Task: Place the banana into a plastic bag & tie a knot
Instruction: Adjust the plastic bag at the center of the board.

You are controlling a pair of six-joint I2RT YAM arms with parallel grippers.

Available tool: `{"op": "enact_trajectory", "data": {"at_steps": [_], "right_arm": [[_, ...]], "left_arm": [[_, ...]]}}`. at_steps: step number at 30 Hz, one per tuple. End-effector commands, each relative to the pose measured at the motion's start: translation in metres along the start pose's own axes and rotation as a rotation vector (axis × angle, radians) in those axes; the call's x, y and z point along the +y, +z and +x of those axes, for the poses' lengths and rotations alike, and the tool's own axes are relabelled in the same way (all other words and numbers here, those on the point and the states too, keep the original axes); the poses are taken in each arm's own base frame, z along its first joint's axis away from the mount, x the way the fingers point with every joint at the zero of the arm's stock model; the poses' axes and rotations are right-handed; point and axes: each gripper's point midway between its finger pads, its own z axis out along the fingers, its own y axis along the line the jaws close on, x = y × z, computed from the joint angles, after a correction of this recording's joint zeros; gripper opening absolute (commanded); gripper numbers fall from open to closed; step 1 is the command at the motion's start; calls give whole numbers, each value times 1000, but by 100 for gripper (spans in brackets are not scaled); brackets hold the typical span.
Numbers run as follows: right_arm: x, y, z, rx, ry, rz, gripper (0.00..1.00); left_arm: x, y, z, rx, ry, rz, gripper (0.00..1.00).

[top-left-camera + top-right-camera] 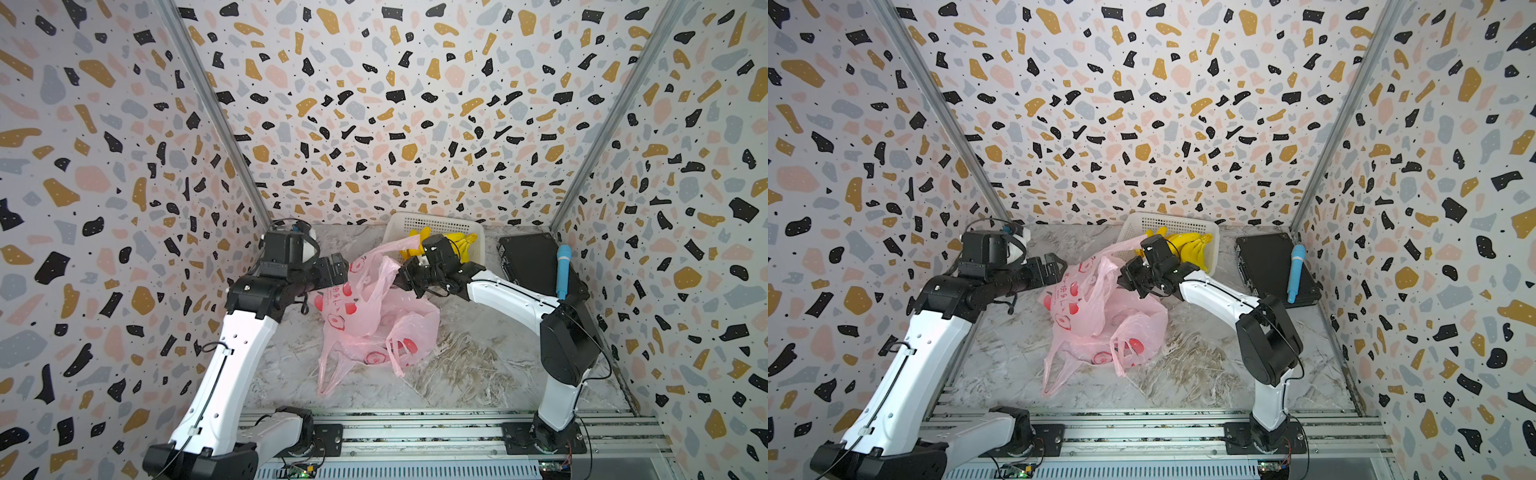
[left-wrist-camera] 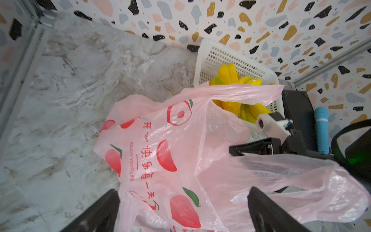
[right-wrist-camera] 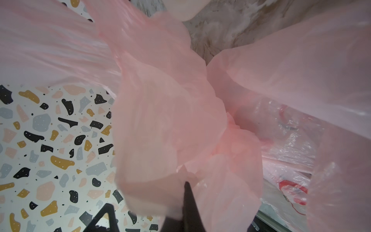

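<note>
Bag [image 1: 374, 316] tight between right fingers [image 3: 189, 198], wide left fingers [image 2: 265, 213] astride it

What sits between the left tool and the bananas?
The pink plastic bag, one handle stretched across the bananas, ahead of the left tool; left wrist view shows it.

- Top views: bright, even, diffuse light is recorded. Only a faint, soft shadow is laid on the bench [image 1: 478, 374] beside the pink bag [image 1: 374, 320].
- Edges: wide-angle stretching is noted in both top views, and the speckled wall [image 1: 83, 166] is enlarged and smeared toward the corners.
- Left wrist view: the centre is rendered sharp and the left fingers [image 2: 96, 215] are blurred. A pale sheen is seen on the bench, and a green glow [image 2: 354, 160] on a dark part.
- Right wrist view: dimmer. The pink film close to the lens is thrown out of focus, while the wall is kept sharper.
</note>
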Motion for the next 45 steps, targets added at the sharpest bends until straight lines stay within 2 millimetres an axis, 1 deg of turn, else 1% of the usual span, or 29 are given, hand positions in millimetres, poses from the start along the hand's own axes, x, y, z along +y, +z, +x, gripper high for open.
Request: {"op": "enact_trajectory", "data": {"at_steps": [1,3,5,6,9,13,16,18,19,20,21,22,23,24,25,27,29,31,32,33,35,36,38,41,44,45], "right_arm": [[16,-2,10,26,-63,-49,0],[18,-4,11,27,-78,-53,0],[17,-5,11,28,-87,-53,0],[23,-7,12,27,-107,-79,0],[27,-10,15,29,-133,-100,0],[33,-17,18,26,-175,-127,0],[38,-22,21,22,-206,-150,0],[41,-24,22,21,-226,-163,0],[41,-26,23,22,-234,-169,0],[41,-27,23,19,-242,-175,0],[40,-28,23,20,-251,-178,0],[39,-29,23,19,-264,-181,0],[37,-31,23,17,-279,-182,0],[34,-33,23,12,-294,-183,0],[33,-36,22,4,-323,-190,0],[30,-43,22,-20,-398,-199,0],[23,-51,22,-50,-486,-172,0],[18,-58,23,-73,-562,-141,0],[15,-62,23,-81,-601,-124,7],[14,-65,24,-86,-637,-115,14],[11,-72,26,-99,-721,-85,29],[5,-76,26,-98,-751,-54,37],[-1,-87,26,-116,-838,3,47],[-3,-108,26,-155,-941,65,60],[-3,-127,27,-194,-1020,96,71],[-2,-131,29,-200,-1040,93,73]], "left_arm": [[-5,22,31,107,-6,36,99],[-10,32,38,135,10,44,99],[-16,39,38,145,24,49,99],[-17,43,39,154,31,44,99],[-12,56,39,166,34,9,99],[-13,74,37,185,22,13,100],[-11,89,37,205,12,-2,95],[-9,97,37,213,11,-12,86],[-7,100,36,213,11,-21,74],[-5,101,36,215,13,-33,58],[-3,100,34,210,17,-47,45],[1,96,31,199,20,-74,27],[4,90,26,177,25,-99,12],[6,83,21,153,31,-115,3],[7,73,13,124,39,-129,0],[6,52,-1,73,60,-148,0],[4,28,-16,27,91,-169,0],[2,10,-26,7,116,-180,0],[-1,4,-29,5,128,-172,0],[-5,2,-28,17,138,-153,0],[-17,6,-22,55,145,-83,0],[-19,11,-17,79,142,-61,0],[-27,25,-4,125,128,3,0],[-27,42,9,156,102,34,0],[-27,57,18,188,79,56,0],[-29,61,21,197,73,69,0]]}}
